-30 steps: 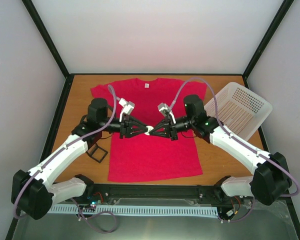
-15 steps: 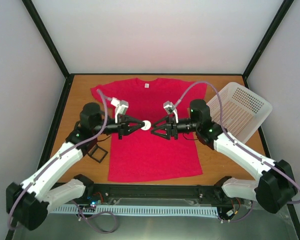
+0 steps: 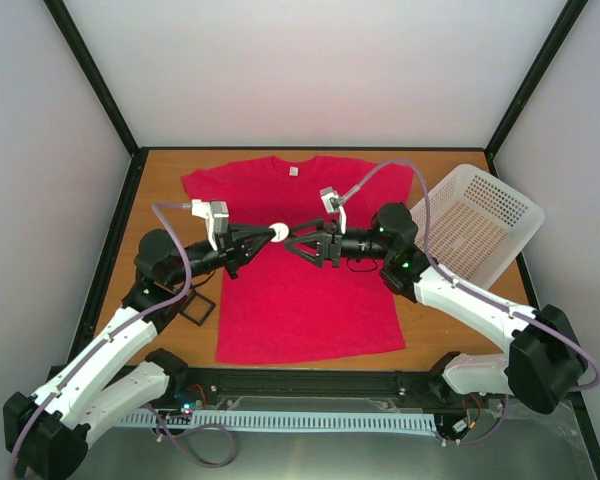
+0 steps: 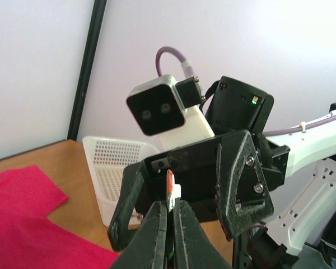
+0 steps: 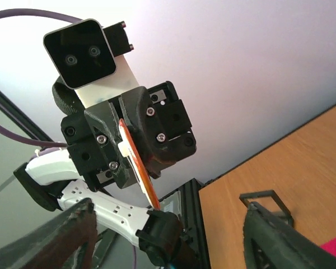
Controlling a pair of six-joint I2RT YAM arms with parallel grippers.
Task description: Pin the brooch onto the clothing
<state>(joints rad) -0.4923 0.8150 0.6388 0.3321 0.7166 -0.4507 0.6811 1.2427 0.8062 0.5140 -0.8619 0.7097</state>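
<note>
The clothing, a crimson T-shirt (image 3: 305, 300), lies flat on the table under both arms; a corner of it shows as red cloth (image 4: 22, 224) in the left wrist view. The brooch (image 3: 277, 232) is a small pale disc with an orange face, held in the air above the shirt's chest. My left gripper (image 3: 268, 235) is shut on the brooch (image 4: 170, 188), which stands edge-on between its fingertips. My right gripper (image 3: 298, 243) faces it from the right, open, with nothing between its fingers. From the right wrist the brooch (image 5: 139, 162) shows tilted in the left jaws, beyond my right gripper (image 5: 169, 206).
A white perforated basket (image 3: 480, 215) leans at the table's right edge, also in the left wrist view as the basket (image 4: 115, 162). A small black frame-like case (image 3: 195, 305) stands left of the shirt, seen too as the case (image 5: 267, 202).
The right gripper has opened and let go of the brooch. The left gripper has shut on it and carried it up and to the left; the right gripper followed.
</note>
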